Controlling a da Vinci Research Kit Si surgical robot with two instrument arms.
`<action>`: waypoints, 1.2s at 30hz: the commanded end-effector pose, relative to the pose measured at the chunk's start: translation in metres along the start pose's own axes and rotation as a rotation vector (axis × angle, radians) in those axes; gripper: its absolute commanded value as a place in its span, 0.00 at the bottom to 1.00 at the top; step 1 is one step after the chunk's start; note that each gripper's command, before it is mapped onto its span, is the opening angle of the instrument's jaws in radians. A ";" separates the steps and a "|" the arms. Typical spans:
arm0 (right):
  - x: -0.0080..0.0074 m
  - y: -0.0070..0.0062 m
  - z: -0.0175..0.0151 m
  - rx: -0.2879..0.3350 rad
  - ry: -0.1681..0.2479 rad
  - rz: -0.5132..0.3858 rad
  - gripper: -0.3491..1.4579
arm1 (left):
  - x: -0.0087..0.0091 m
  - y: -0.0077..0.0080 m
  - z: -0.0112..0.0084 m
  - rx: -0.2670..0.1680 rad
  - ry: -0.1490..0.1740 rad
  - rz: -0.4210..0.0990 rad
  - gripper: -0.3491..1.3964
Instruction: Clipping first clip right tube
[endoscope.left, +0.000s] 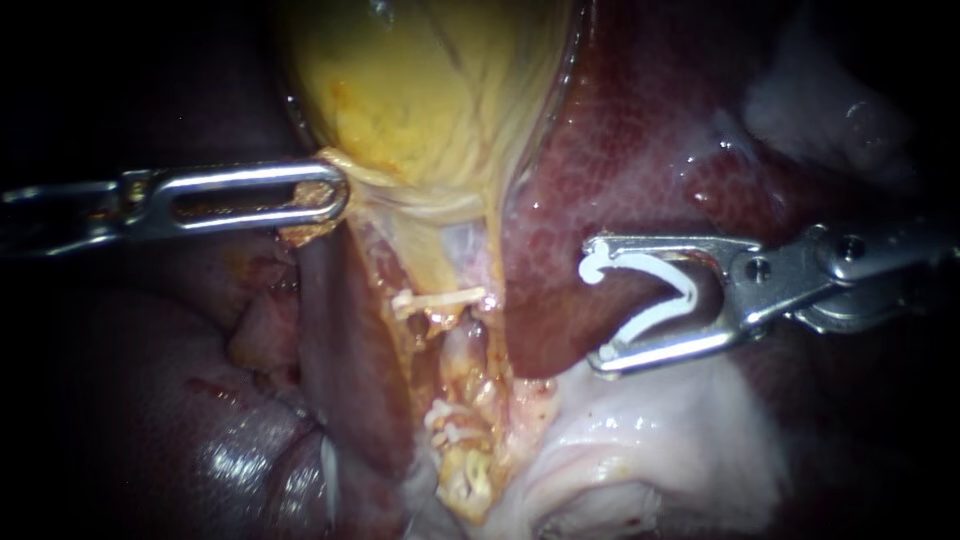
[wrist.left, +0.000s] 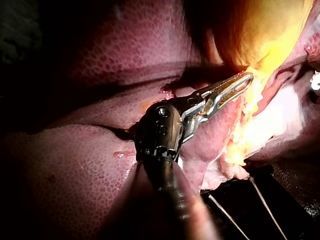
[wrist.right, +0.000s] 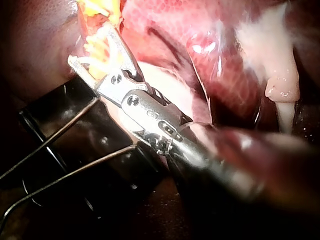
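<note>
nearest the endoscope lies a fold of pale tissue. just beyond it a ragged yellowish tube runs up the middle toward the gallbladder. low on this tube sit lower clips, white and closed. higher up, a closed clip lies across it, just below the gallbladder's neck. the view does not settle which tube is the right one.

level with that closed clip, the right instrument comes in from the right over the liver. its end effector stands wide apart, and seated inside it is an open white clip, one limb against each half. this clip is well apart from the tube and touches no tissue. in the right wrist view the same instrument carries the clip above a black clamp with wire arms.

a little farther, the left instrument enters from the left. its end effector is clamped on the lower edge of the gallbladder; the left wrist view shows the same hold. the gallbladder, a yellow sac, lies farthest, against the dark red liver.
</note>
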 end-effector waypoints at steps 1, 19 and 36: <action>-0.0001 -0.0001 0.0001 0.002 0.000 0.001 0.52 | 0.0000 0.0000 -0.0001 0.001 0.000 0.000 0.00; -0.0082 0.0018 0.0069 0.015 -0.057 0.094 0.52 | 0.0004 0.0004 -0.0008 -0.002 -0.002 0.002 0.00; -0.0130 0.0057 0.0107 -0.004 -0.097 0.140 0.52 | 0.0008 0.0003 -0.0010 -0.005 -0.003 0.005 0.00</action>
